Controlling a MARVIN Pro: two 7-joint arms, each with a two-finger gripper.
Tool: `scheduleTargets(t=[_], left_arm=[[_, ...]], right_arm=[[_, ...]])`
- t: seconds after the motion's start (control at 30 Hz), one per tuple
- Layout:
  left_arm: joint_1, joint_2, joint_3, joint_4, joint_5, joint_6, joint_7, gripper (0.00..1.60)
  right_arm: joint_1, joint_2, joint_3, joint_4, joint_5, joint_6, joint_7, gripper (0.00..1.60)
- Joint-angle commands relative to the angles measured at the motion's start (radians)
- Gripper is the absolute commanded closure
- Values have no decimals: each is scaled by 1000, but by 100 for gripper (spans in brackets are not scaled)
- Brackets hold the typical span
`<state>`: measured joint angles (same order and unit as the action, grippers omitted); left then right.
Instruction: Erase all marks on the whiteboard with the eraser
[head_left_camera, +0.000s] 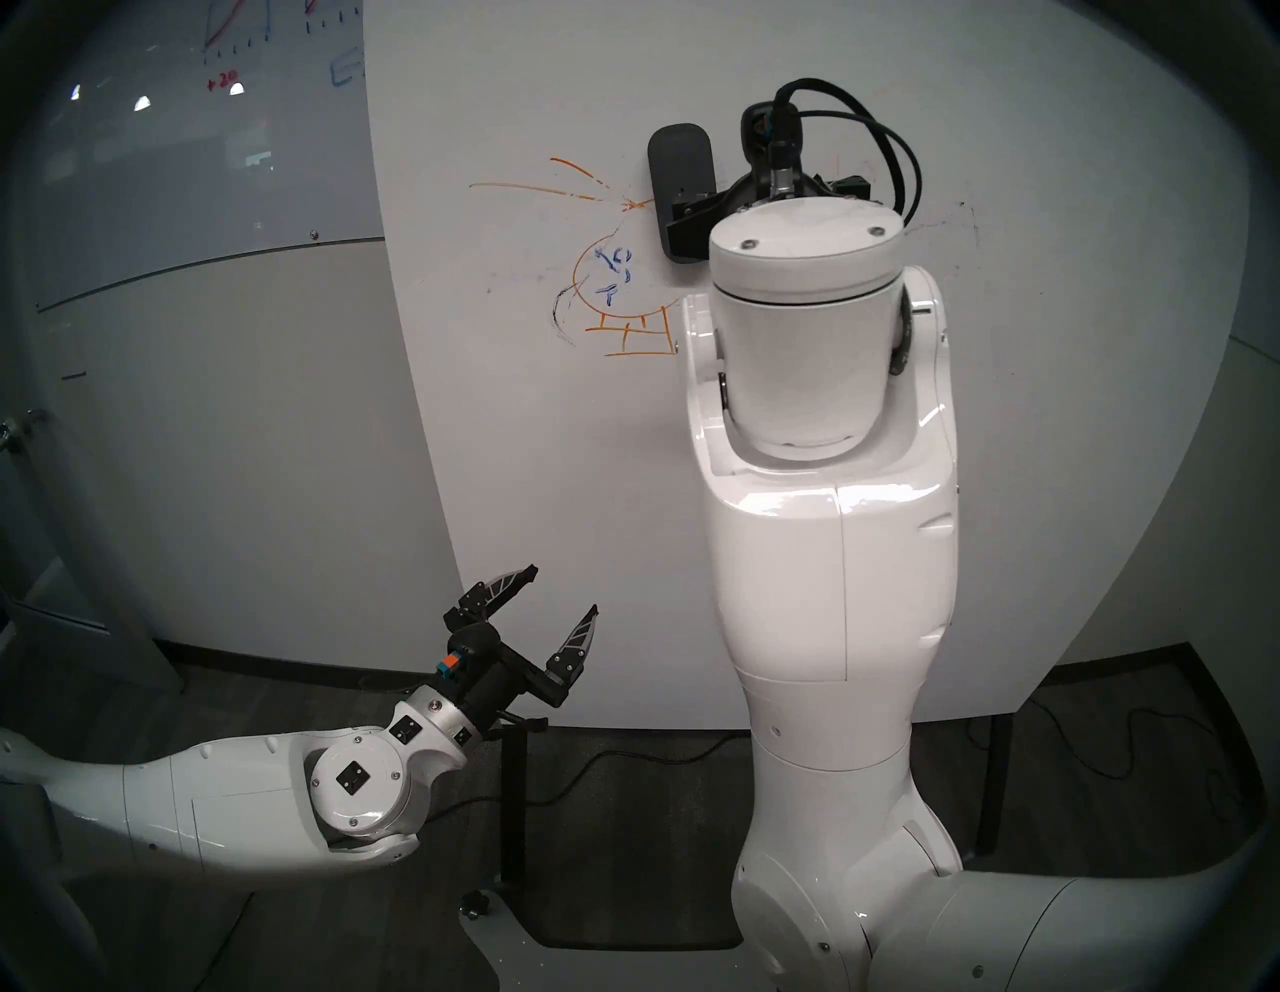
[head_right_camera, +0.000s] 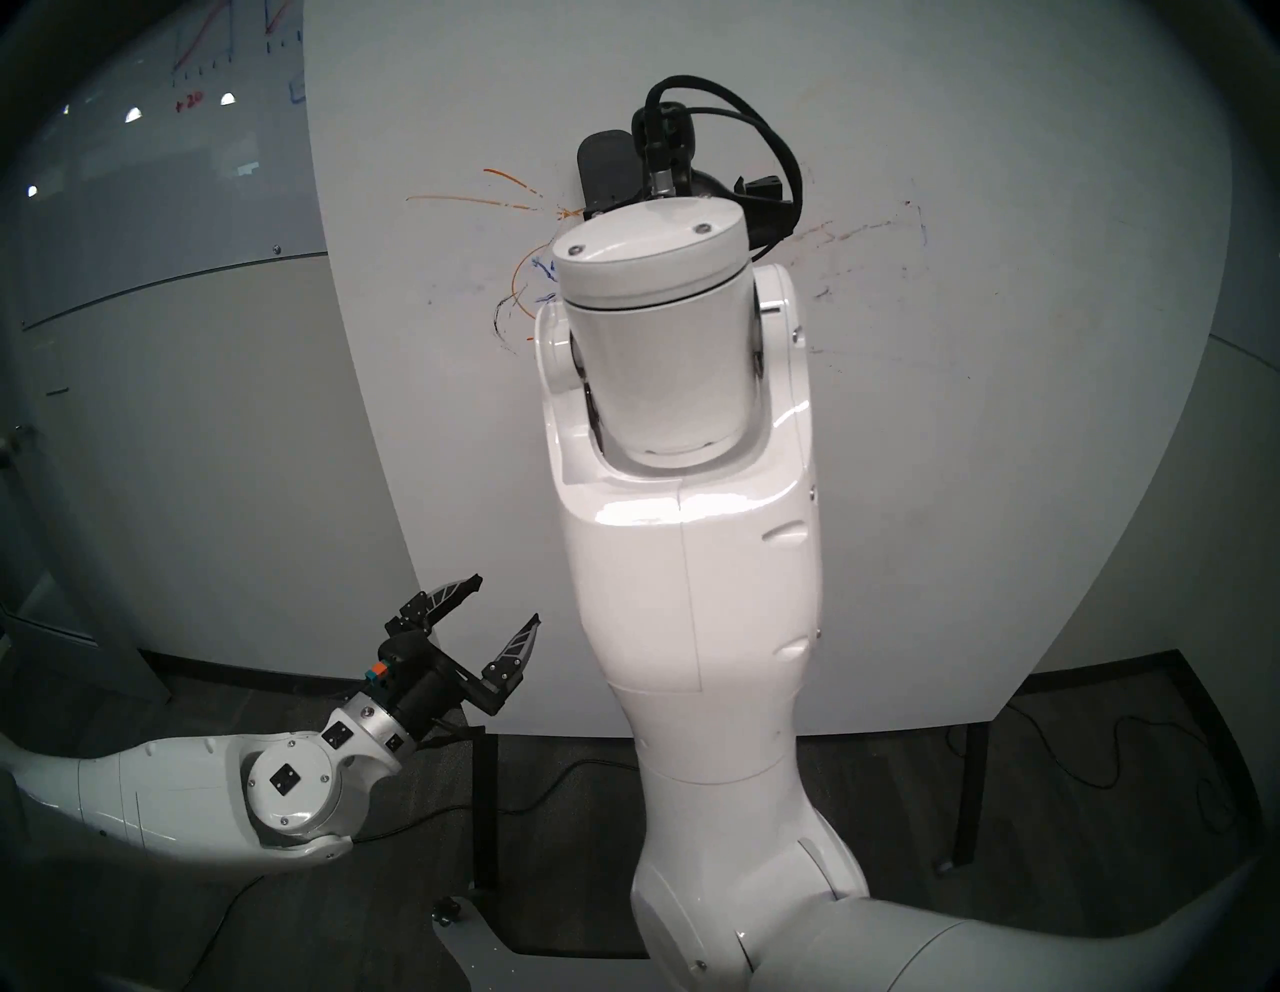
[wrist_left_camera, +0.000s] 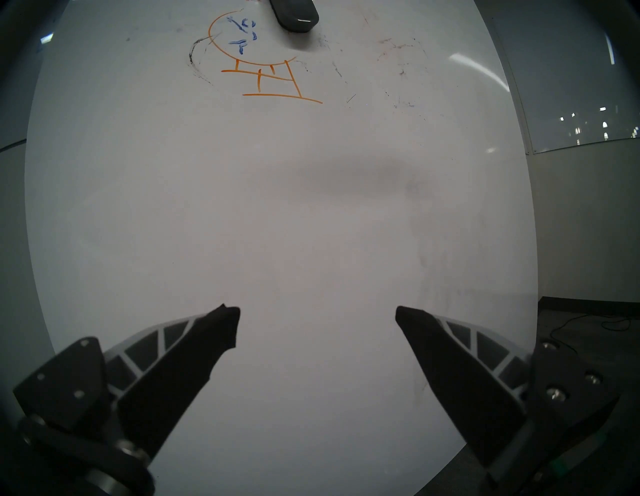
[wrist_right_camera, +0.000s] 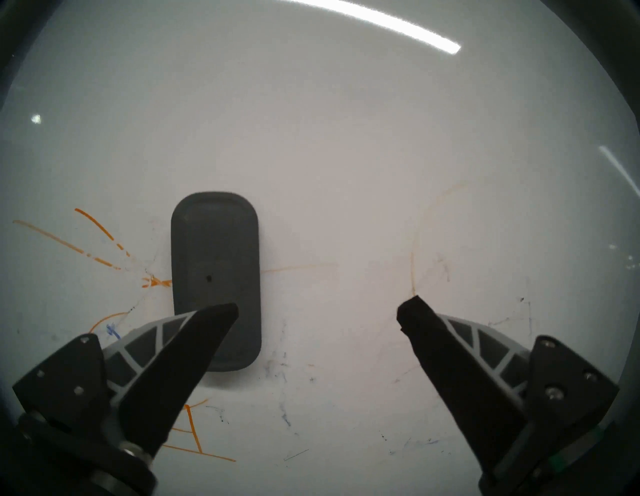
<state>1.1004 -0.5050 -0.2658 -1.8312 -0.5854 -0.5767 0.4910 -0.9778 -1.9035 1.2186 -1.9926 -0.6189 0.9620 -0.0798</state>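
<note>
Eraser (wrist_right_camera: 215, 273) sticks flat on the whiteboard (head_left_camera: 796, 104), just right of the orange marks (head_left_camera: 627, 332). Right gripper (wrist_right_camera: 317, 310) is near it, fingers wide, holding nothing. Left gripper (head_left_camera: 564, 589) is low down, well apart, fingers wide and empty too.
</note>
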Motion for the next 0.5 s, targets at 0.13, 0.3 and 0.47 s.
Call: scheduleTargets(t=[0.13,0.3,0.47], left_arm=[[-7,2,-9,-10,-2,-9,2,0],[-7,2,-9,-10,-2,-9,2,0],[-7,2,-9,-10,-3,-9,2,0]], right_arm=[[32,-43,0,16,20,-13,-11,0],[29,-43,-1,16,27,-17,-14,0],[47,-43,17,57,38,-42,-23,0]])
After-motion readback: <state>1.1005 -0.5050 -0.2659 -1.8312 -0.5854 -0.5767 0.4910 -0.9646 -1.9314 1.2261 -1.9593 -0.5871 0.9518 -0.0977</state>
